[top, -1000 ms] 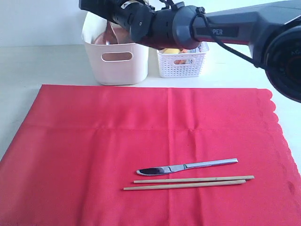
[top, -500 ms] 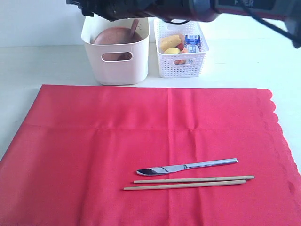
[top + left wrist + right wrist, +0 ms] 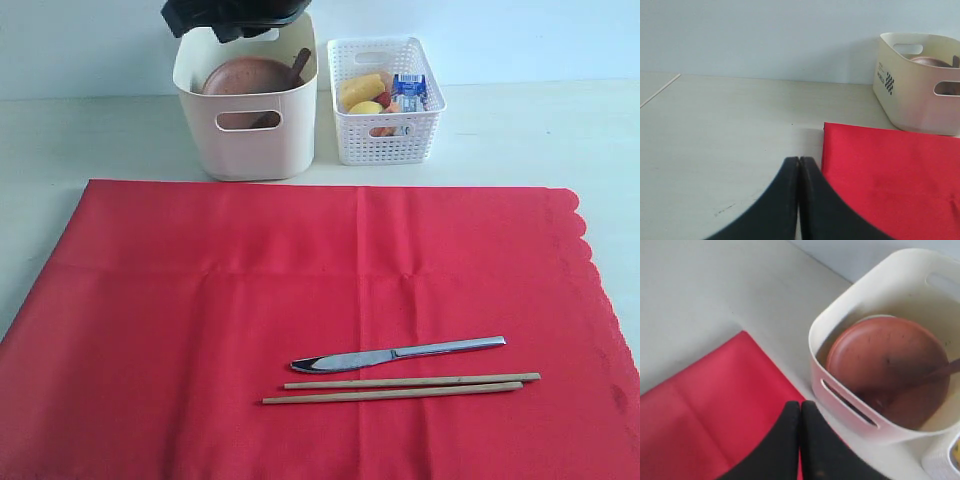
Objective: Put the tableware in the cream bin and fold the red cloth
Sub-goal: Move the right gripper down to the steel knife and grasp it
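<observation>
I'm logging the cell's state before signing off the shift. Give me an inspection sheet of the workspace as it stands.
Surface: pale table, with the cloth spread over its near part.
Job's things: red cloth lies flat and unfolded. The knife and chopsticks lie on it side by side. The brown plate and wooden spoon are inside the cream bin.
Clutter: white lattice basket beside the bin, holding food pieces and a milk carton.
Pincers: left pincer shut and empty, by the cloth's edge. Right pincer shut and empty, near the bin.
Cables: nothing seen.
Surroundings: plain pale wall behind the table.
</observation>
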